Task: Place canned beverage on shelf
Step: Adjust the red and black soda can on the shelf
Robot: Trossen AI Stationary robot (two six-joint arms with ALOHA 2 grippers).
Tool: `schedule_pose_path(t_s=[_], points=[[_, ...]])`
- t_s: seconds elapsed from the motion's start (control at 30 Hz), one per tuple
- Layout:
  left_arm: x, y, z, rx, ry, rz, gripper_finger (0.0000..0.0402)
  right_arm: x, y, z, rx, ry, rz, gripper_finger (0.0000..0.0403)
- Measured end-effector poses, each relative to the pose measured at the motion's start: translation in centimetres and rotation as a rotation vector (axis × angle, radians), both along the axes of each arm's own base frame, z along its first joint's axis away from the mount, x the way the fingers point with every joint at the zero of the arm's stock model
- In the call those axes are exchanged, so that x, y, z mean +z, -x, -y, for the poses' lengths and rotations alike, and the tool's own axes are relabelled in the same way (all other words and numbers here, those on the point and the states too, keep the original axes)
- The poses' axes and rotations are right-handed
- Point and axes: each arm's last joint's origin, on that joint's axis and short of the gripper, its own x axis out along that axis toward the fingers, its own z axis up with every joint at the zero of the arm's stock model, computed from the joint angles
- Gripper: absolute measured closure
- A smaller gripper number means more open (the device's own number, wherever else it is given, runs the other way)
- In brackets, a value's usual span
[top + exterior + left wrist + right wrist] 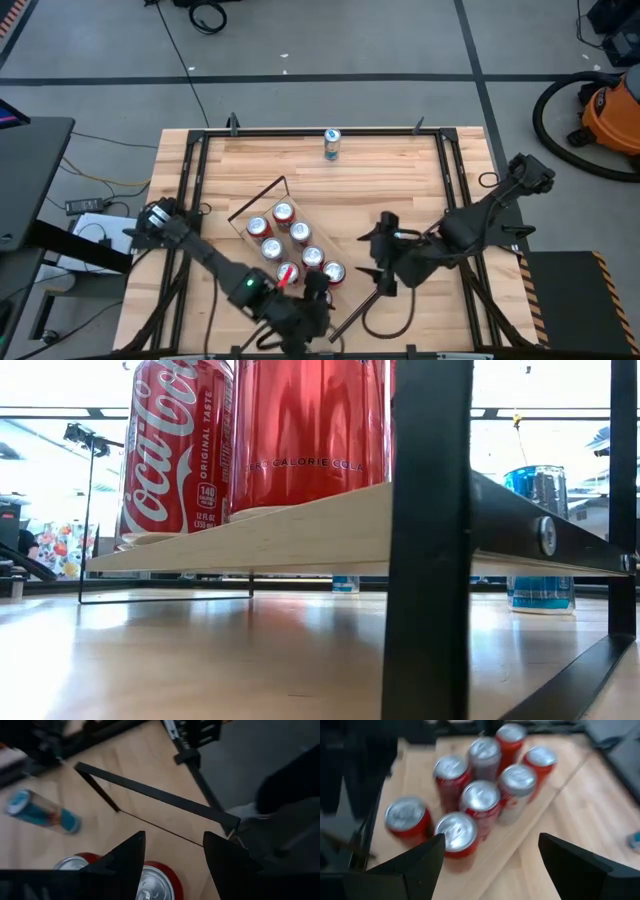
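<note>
A long pale wood shelf (290, 245) with thin black metal rods at its ends is lying diagonally across the lower middle of the overhead frame, carrying a cluster of red soda cans (284, 213) with silver tops. The left gripper (312, 290) is hovering at the lower end of that shelf, just beside the red can (289, 273) nearest it; its dark fingers (129, 860) are standing a narrow way apart, with a silver can top (153, 887) showing between them in the wrist view, though whether they are touching it cannot be told. The right gripper (380, 250) is moving just right of the shelf in the overhead frame, its jaws spread and holding nothing, looking across at the grouped cans (480, 800). A lone blue and silver can (332, 144) is standing upright near the top centre edge of the slatted wooden tabletop (400, 175), well apart from both grippers and off the shelf. An orange shop vacuum (610, 115) is sitting on the floor at the right edge.
</note>
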Motion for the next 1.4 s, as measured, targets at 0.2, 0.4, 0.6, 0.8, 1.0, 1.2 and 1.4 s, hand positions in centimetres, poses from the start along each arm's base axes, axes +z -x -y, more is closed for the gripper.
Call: schedule_pose_path(t_s=[0.2,0.4,0.6,0.8,1.0,1.2,1.4], points=[[-0.5,-1.0,-2.2,-0.009,0.028,-0.097,0.0185,0.8,2.1,-1.4,-0.104,0.059,0.119,0.0072],[-0.5,-1.0,-2.3,-0.116,-0.091,-0.077,0.0149,1.2,3.8,-2.9,-0.223,0.188,0.279,0.0072],[-0.5,-1.6,-3.3,-0.175,-0.135,-0.082,0.0113,-0.5,4.2,-3.0,-0.316,0.206,0.346,0.0072],[-0.9,-1.4,-3.6,-0.282,-0.061,-0.172,0.0106,-0.4,4.0,-3.1,-0.376,0.211,0.415,0.0072],[-1.0,-1.6,-3.7,-0.343,-0.118,-0.142,0.0106,0.0,3.7,-3.3,-0.385,0.193,0.444,0.0072],[-2.1,-2.2,-3.8,-0.358,-0.15,-0.169,0.0106,0.1,3.6,-3.2,-0.391,0.184,0.446,0.0072],[-3.0,-2.8,-4.1,-0.351,-0.16,-0.191,0.0106,0.0,3.4,-3.0,-0.397,0.171,0.444,0.0072]])
